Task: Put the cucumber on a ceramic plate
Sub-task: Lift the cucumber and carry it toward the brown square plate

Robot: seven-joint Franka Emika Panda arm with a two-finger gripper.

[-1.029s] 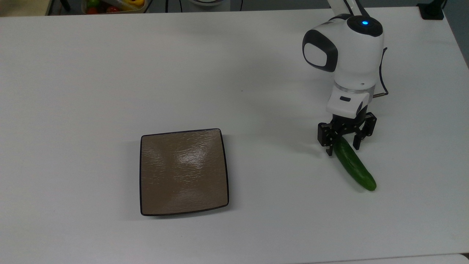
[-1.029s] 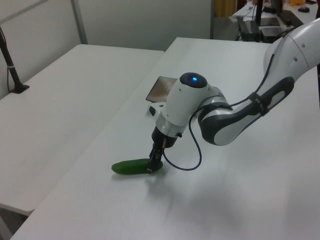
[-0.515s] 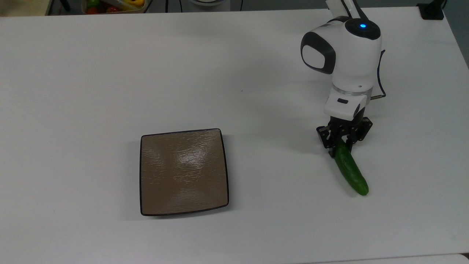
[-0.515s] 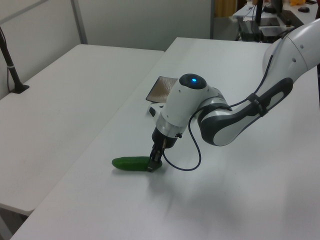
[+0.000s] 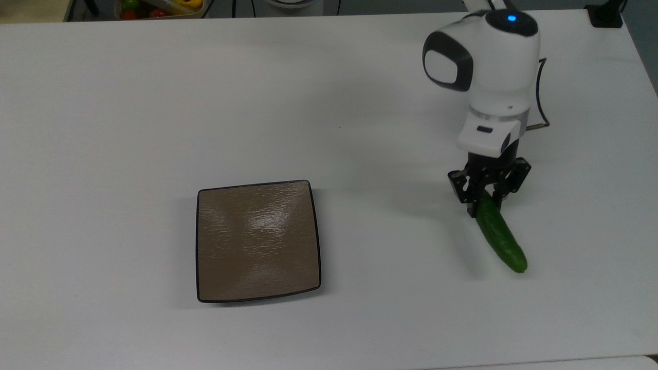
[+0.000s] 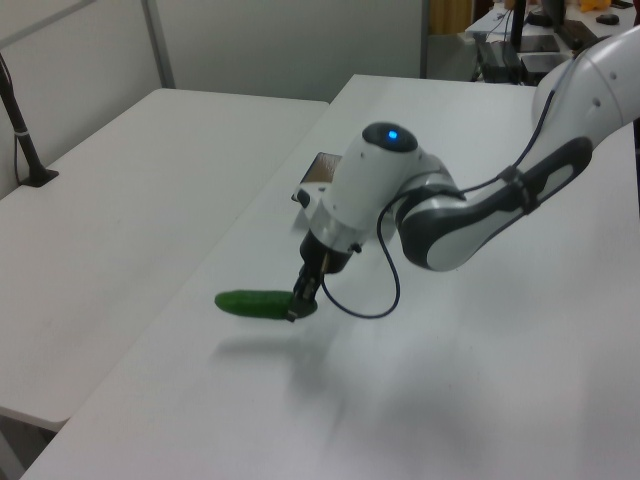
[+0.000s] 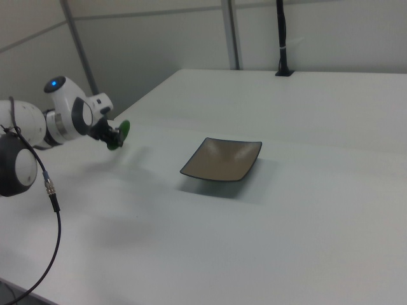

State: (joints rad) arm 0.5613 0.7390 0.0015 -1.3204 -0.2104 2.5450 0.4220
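One hand: the hand [image 5: 486, 201] grips the cucumber [image 5: 501, 237] at one end, its fingers closed against the sides.
Cucumber: dark green, held clear of the white bench [image 5: 154, 103]; in the left view its shadow lies on the bench beneath it, and its free end points to the left view's left.
Ceramic plate: the square tan-brown ceramic plate [image 5: 257, 240] sits bare on the bench, well apart from the cucumber, toward the top view's left.
Arm: the white arm [image 6: 400, 190] reaches down to the hand from above.

End effector [image 5: 486, 201] closed, raised
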